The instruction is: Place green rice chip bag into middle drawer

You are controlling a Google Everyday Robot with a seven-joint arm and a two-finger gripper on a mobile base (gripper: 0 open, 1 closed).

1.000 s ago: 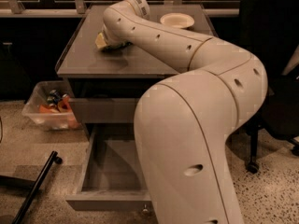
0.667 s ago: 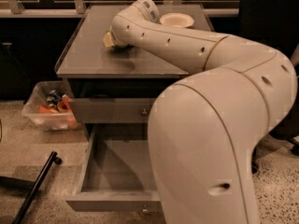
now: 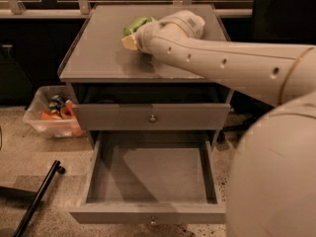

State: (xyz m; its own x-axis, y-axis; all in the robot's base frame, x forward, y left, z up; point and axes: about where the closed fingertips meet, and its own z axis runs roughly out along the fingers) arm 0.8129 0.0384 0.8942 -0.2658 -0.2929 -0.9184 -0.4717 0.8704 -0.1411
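Note:
The green rice chip bag (image 3: 137,23) is held in my gripper just above the grey cabinet top (image 3: 98,53), towards the back middle. My gripper (image 3: 130,41) is at the end of the pale arm that reaches in from the right. It sits low over the top, closed on the bag, and the wrist hides part of the bag. The middle drawer (image 3: 148,214) is pulled wide open below; its flat grey bottom holds nothing and a small knob is on its front. The white bowl is hidden behind the arm.
A shut grey drawer front with a knob (image 3: 152,117) is above the open drawer. A clear bin with orange items (image 3: 54,115) stands on the floor at the left. A black pole (image 3: 39,196) lies on the floor at the lower left. My arm's bulk (image 3: 276,181) fills the right side.
The arm has swung to the right. The green bag now shows in the gripper, and the white bowl has gone behind the arm.

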